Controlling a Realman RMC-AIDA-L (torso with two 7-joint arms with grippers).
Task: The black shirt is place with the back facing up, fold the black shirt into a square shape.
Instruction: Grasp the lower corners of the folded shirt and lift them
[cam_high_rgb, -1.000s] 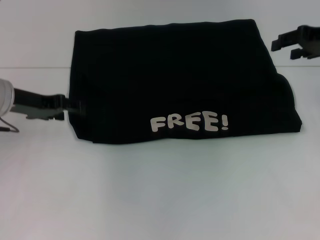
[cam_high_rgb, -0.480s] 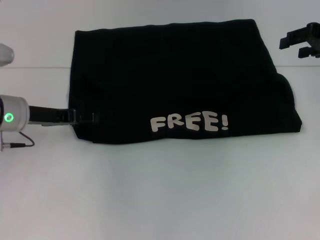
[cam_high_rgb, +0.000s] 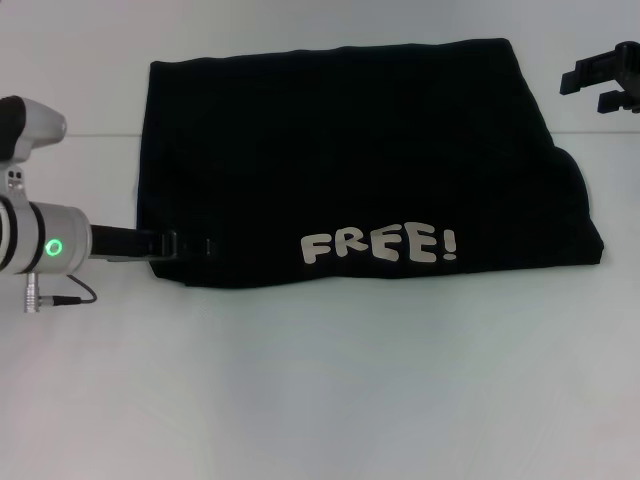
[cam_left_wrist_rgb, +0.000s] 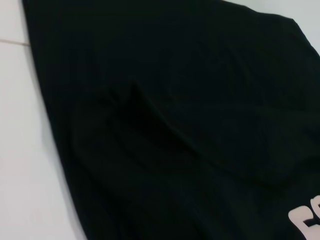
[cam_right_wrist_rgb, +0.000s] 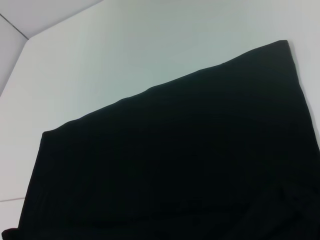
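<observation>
While the black shirt (cam_high_rgb: 360, 165) is lying folded on the white bench (cam_high_rgb: 320, 380), "FREE!" print near its front edge, you are sliding the left gripper (cam_high_rgb: 195, 243) farther in over its left edge; I cannot tell whether its fingers are closing. The right gripper (cam_high_rgb: 605, 85) is hanging apart, fingers wide, so another fold looks imminent.

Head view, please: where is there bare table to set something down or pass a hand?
The table is bare across the strip nearer than the black shirt, and beyond its far edge. It is crowded at the shirt's left edge, where the left gripper reaches in. The right gripper hangs off the far right corner.
</observation>
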